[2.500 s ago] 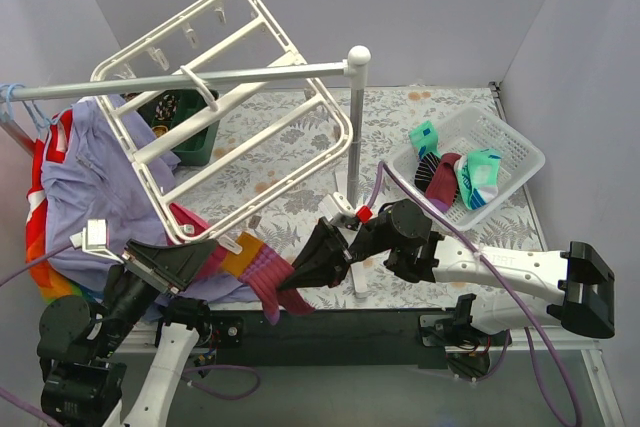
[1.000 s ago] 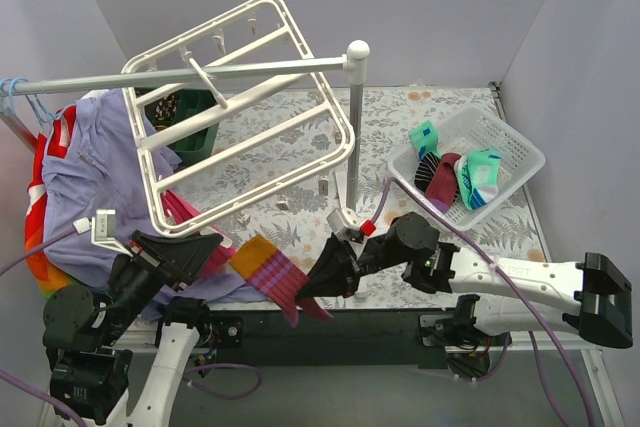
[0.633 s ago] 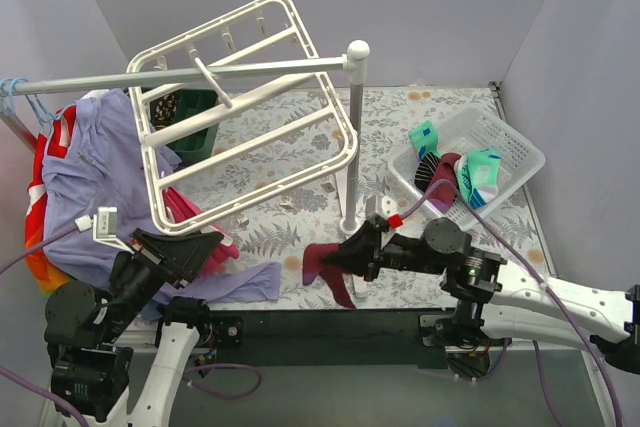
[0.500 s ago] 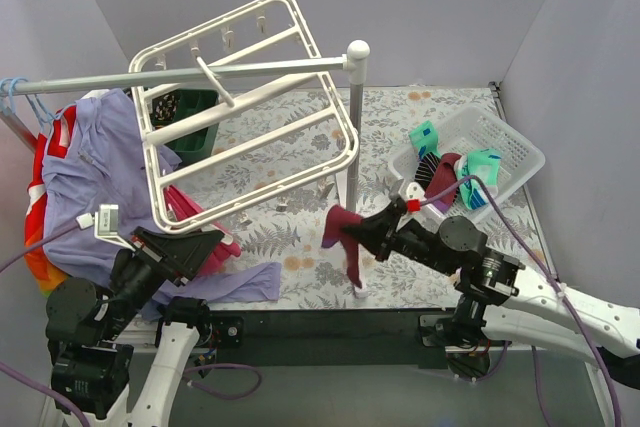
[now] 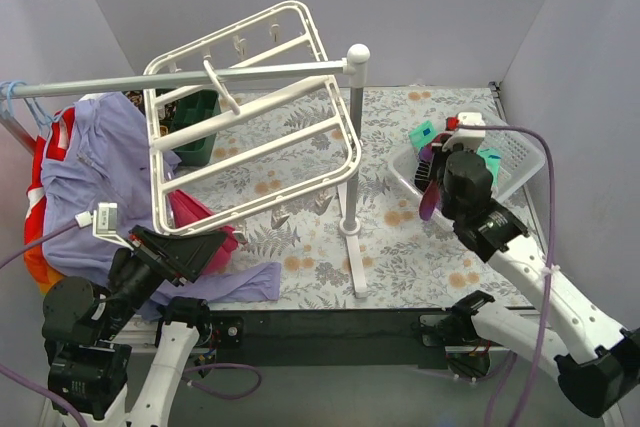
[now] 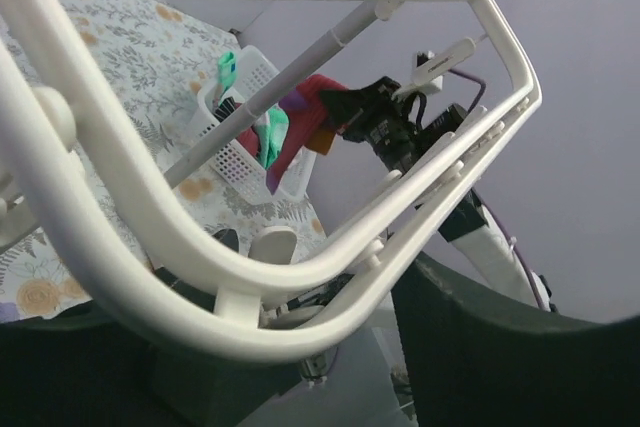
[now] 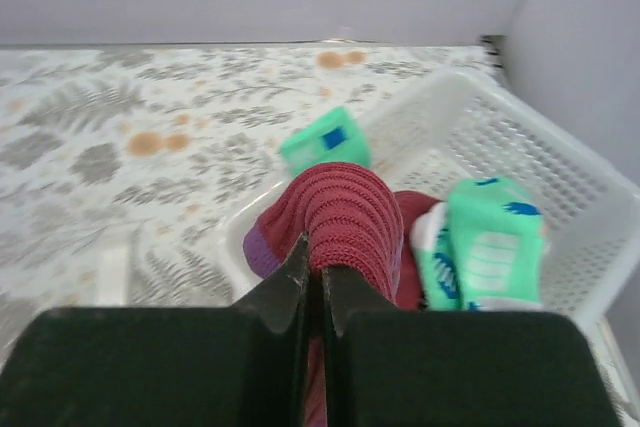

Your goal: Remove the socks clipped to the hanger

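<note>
The white hanger (image 5: 262,125) hangs tilted from the grey rail by its hook. A magenta-pink sock (image 5: 198,219) hangs under its lower left corner. My left gripper (image 5: 205,247) is just below that corner. In the left wrist view its jaws (image 6: 290,367) stand wide apart, with the hanger rim (image 6: 130,222) running between them. My right gripper (image 5: 440,187) is over the white basket (image 5: 520,142). It is shut on a maroon sock with a purple toe (image 7: 345,212), which dangles at the basket's near rim. Teal socks (image 7: 490,242) and a dark red one lie inside.
The grey rail (image 5: 120,82) meets an upright pole (image 5: 355,147) at mid-table. A dark green bin (image 5: 195,132) stands behind the hanger. The lavender shirt (image 5: 90,182) and the rainbow-striped garment (image 5: 38,217) hang at the left, and shirt cloth spreads onto the table near my left arm.
My right gripper pulled the striped maroon sock away from the hanger's lower edge and carried it right, over the basket. The hanger swung to the right. The left arm barely moved.
</note>
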You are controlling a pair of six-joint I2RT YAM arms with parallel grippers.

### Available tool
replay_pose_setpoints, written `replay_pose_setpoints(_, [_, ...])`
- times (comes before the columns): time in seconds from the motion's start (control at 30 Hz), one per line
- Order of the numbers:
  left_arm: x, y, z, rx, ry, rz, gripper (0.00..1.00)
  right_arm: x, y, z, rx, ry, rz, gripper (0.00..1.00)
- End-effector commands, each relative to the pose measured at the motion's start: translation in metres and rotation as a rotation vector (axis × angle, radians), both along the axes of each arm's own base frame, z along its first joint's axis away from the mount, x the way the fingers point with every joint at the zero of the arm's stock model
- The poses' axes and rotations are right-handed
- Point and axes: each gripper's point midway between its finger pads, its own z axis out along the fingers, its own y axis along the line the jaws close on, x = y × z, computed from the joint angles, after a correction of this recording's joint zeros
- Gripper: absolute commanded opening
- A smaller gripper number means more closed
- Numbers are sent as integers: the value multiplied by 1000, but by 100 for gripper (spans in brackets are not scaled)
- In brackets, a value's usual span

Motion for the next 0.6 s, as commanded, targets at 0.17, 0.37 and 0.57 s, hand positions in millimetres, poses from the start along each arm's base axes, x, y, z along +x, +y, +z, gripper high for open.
replay_pose_setpoints(0.17, [-7, -16, 7, 24, 12, -125, 68, 69, -73, 33, -76, -5, -305, 5])
replay_pose_setpoints(0.37, [-24, -21, 22, 42, -30, -184, 72, 85, -105, -13, -221, 154, -439, 8])
replay_pose_setpoints(0.57, [-41, -23, 45, 83, -103, -222, 74, 88, -82, -68, -183, 337, -276, 56])
